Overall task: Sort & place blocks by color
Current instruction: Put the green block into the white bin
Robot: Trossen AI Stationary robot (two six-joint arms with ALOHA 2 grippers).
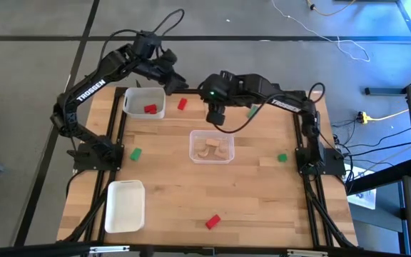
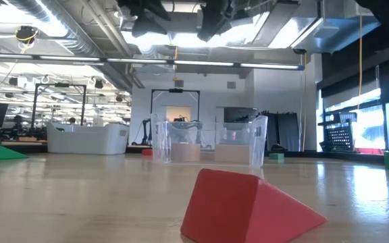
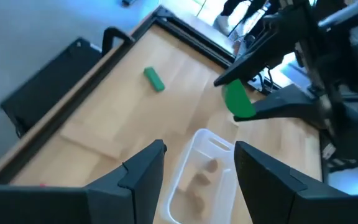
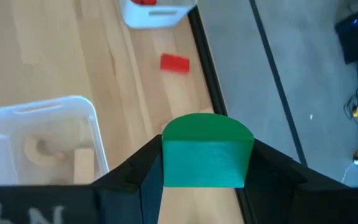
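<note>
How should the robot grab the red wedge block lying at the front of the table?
Probably from straight above. The red wedge block lies on a flat face with its sloped side up, so fingers would likely slip there. Pinching its two flat triangular end faces looks safer. It sits alone on the table, so nothing crowds a descent.

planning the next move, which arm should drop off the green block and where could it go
Left, once it takes the block from the right. The right gripper is shut on a green block, raised above the table's far side. The left gripper is open and holds nothing. The white tray at the near left looks free, a reasonable guess for green.
</note>
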